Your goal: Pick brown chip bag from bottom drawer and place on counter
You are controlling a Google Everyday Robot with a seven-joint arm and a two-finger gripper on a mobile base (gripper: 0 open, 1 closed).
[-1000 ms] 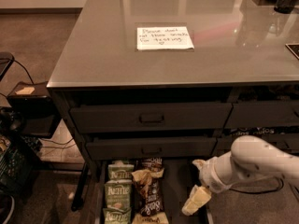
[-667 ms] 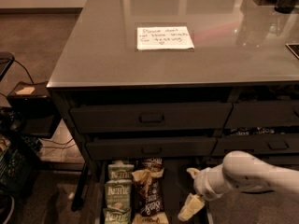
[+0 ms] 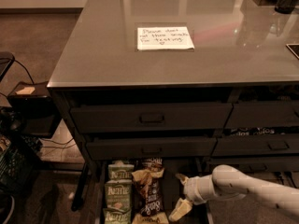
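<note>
At least 2 brown chip bags lie inside the open bottom drawer point(image 3: 169, 190), near its middle. 3 green-and-white Kettle bags point(image 3: 117, 193) lie in a row along the drawer's left side. 1 gripper point(image 3: 181, 193) hangs over the drawer's right side, its 2 fingers point(image 3: 180, 210) spread and holding nothing. Above the drawer, 1 counter point(image 3: 107, 55) carries 1 handwritten paper note point(image 3: 165, 38).

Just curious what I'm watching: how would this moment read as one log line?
pincer: open, over bottom drawer, right of brown chip bag | bag: lying in drawer, ungrasped | counter: no bag yet
</note>
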